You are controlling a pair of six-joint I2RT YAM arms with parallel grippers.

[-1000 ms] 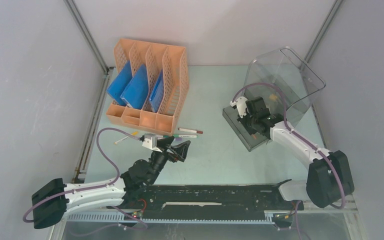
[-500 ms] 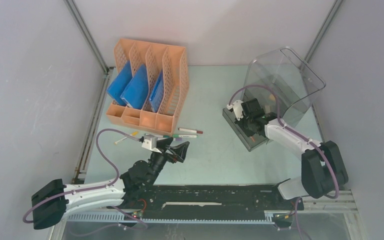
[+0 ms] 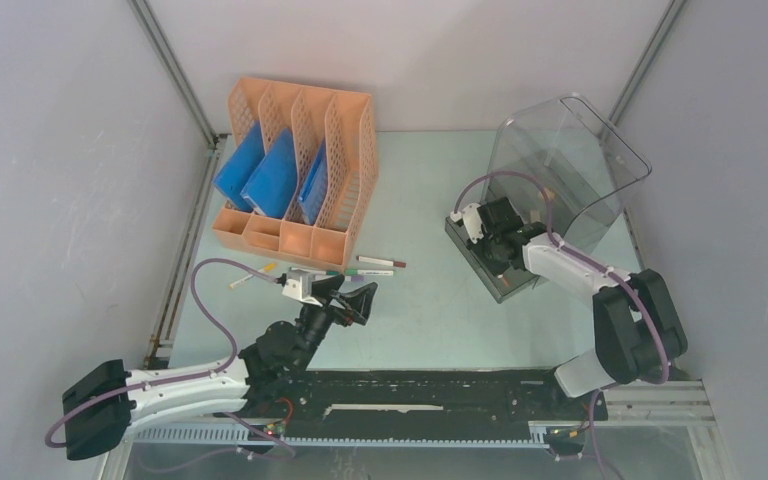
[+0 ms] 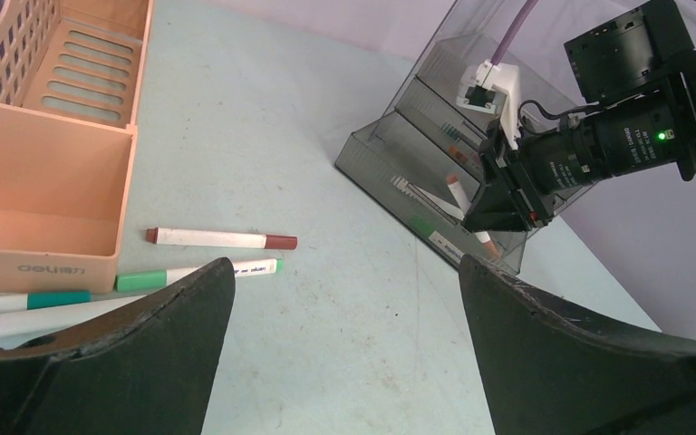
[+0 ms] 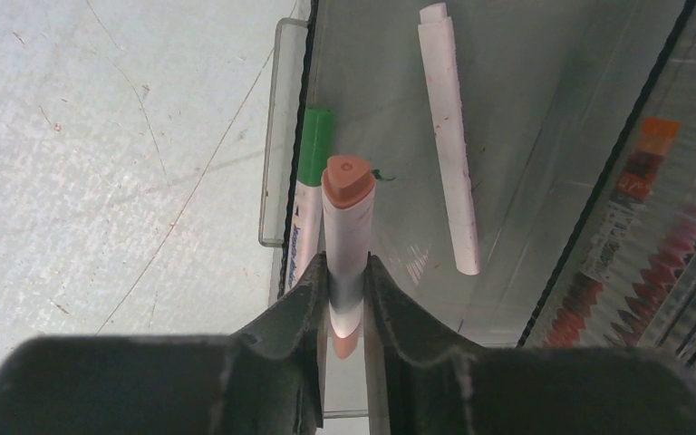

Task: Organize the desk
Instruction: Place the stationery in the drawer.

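The desk (image 3: 430,180) is the pale green top that fills the floor between the grey walls. The rack (image 3: 295,170) stands at its far left corner and holds blue folders (image 3: 270,180).

Just in front of the rack's near right corner, a red marker (image 4: 222,239) and a green marker (image 4: 195,275) lie flat on the desk, side by side. A teal-banded marker (image 4: 27,301) lies against the rack's front.

The left gripper (image 4: 346,265) hovers near these, a little nearer than the rack. Its fingers are spread wide with nothing between them.

Well to the right of the rack, a clear drawer box (image 3: 560,170) has its grey drawer (image 3: 490,265) pulled out toward the rack's side. The right gripper (image 5: 346,267) reaches over this drawer. Its fingers sit close against both sides of an orange marker (image 5: 346,208), with no gap visible.

Inside the drawer, a second green marker (image 5: 308,181) lies beside the orange one, and a white stick (image 5: 449,136) lies apart from both.
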